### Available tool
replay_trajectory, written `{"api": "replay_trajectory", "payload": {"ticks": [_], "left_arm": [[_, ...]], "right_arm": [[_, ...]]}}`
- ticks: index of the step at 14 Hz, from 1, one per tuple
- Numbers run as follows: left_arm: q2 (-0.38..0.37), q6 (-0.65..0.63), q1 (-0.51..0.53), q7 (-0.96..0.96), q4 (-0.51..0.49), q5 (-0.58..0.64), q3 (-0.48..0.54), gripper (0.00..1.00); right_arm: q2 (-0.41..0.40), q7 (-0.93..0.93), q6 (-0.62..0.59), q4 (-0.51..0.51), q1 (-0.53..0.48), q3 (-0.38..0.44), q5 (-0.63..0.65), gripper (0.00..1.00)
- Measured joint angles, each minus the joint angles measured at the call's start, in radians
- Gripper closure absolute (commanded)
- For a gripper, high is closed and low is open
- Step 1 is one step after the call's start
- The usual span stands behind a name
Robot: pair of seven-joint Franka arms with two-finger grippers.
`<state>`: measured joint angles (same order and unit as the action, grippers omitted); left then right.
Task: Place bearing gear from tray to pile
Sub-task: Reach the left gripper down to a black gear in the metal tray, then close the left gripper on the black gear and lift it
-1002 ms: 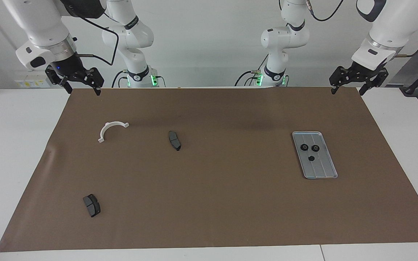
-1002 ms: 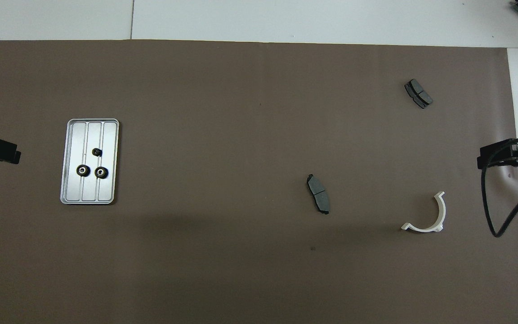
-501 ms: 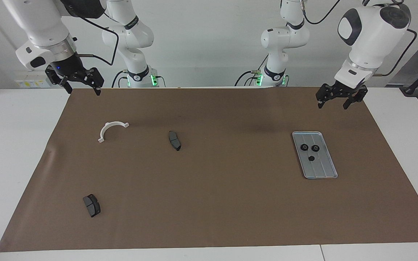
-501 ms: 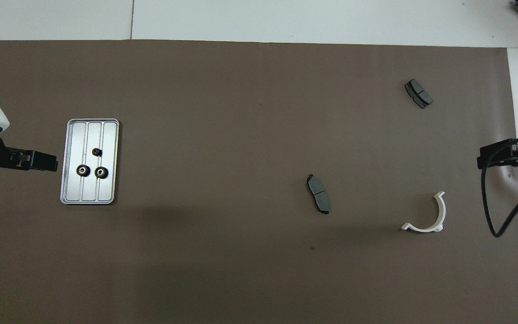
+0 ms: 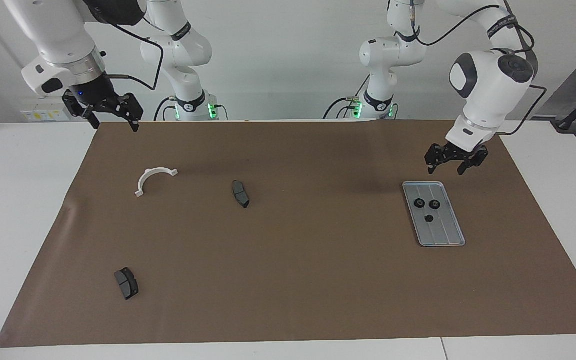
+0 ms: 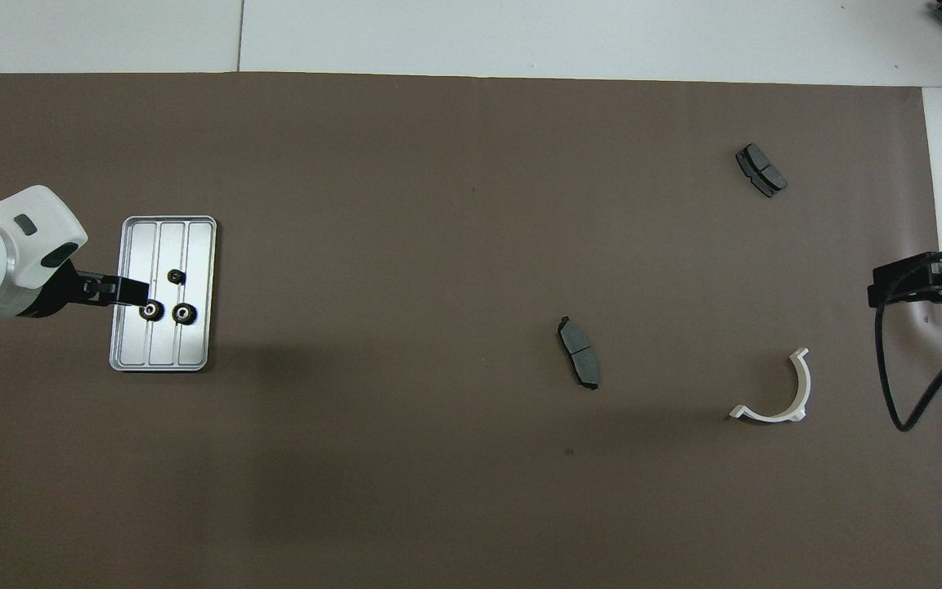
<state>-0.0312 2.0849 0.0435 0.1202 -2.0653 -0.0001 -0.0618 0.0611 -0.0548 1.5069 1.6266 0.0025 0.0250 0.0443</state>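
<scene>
Brown mat (image 5: 288,280) over a white table (image 5: 18,200), pale wall above. Ridged silver tray (image 5: 445,235) carries three black gears (image 5: 419,203). Left gripper (image 5: 446,167) hangs above it, jaws apart, empty; right gripper (image 5: 114,125) waits, spread, empty.

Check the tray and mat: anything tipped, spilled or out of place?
Nothing stands out. Three gears sit inside the tray, which lies flat; left gripper hovers open over it.

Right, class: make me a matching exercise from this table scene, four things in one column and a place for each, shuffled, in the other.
Things:
1. three small black gears
2. white curved plastic bracket
3. left claw
4. right claw

Places:
A. above the brown mat, right arm's end
B. in the ridged silver-grey metal tray
C. on the brown mat, right arm's end
D. above the tray's near end

Pairs: 1-B, 2-C, 3-D, 4-A
</scene>
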Motion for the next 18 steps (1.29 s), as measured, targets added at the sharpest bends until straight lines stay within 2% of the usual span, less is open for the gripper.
{"api": "replay_trajectory", "payload": {"ticks": [4,9,12,18], "left_arm": [[0.052,0.132,0.001,0.0,-0.055,0.0,0.001,0.22],[0.084,0.223,0.004,-0.001,-0.102,0.0,0.004,0.26],[0.134,0.304,0.004,-0.006,-0.114,-0.001,0.004,0.27],[0.175,0.346,0.004,-0.047,-0.114,-0.001,-0.002,0.33]], "right_arm": [[0.0,0.0,0.0,0.0,0.0,0.0,0.0,0.0],[0.0,0.0,0.0,0.0,0.0,0.0,0.0,0.0],[0.0,0.0,0.0,0.0,0.0,0.0,0.0,0.0],[0.0,0.0,0.0,0.0,0.0,0.0,0.0,0.0]]}}
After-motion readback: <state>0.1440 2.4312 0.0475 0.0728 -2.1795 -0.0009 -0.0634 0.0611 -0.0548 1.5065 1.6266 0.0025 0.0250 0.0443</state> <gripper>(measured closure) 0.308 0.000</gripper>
